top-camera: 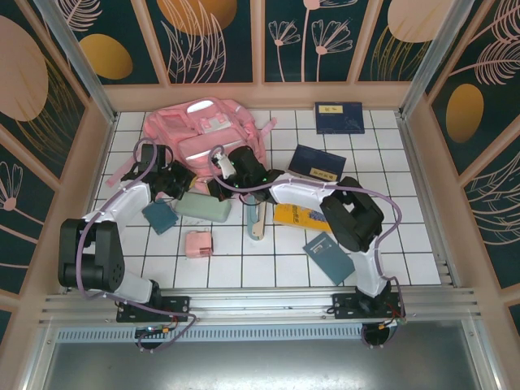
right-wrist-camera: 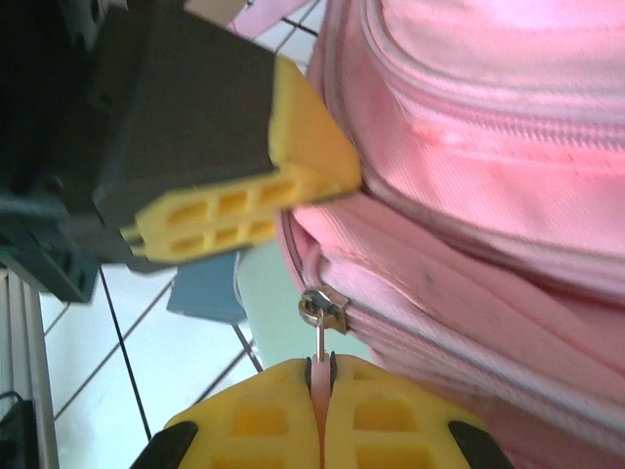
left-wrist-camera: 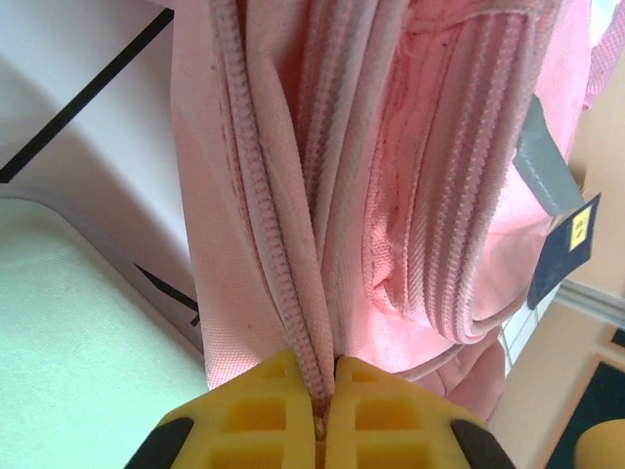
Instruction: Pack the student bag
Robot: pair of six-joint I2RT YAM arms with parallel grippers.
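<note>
On the white tiled bench [top-camera: 406, 244], toward its far left, the student bag [top-camera: 207, 130] is laid front up. What it holds cannot be told. At its near edge the left tool [left-wrist-camera: 327, 396] is pressed together on the bag's zipper seam. Just beside it the right tool [right-wrist-camera: 322, 391] is pinched shut on the zipper pull [right-wrist-camera: 320, 342], directly below the slider.

Bright, even light from above falls on the white tabletop [top-camera: 406, 244], leaving only soft shadows beneath the arms; a reflective strip on the student bag [top-camera: 203, 134] glares white. In the wrist views the bag's fabric blows out to pale pink toward the top, the weave is crisp mid-frame, and the yellow pads of the left hand [left-wrist-camera: 327, 415] and right hand [right-wrist-camera: 322, 415] look soft up close.
</note>
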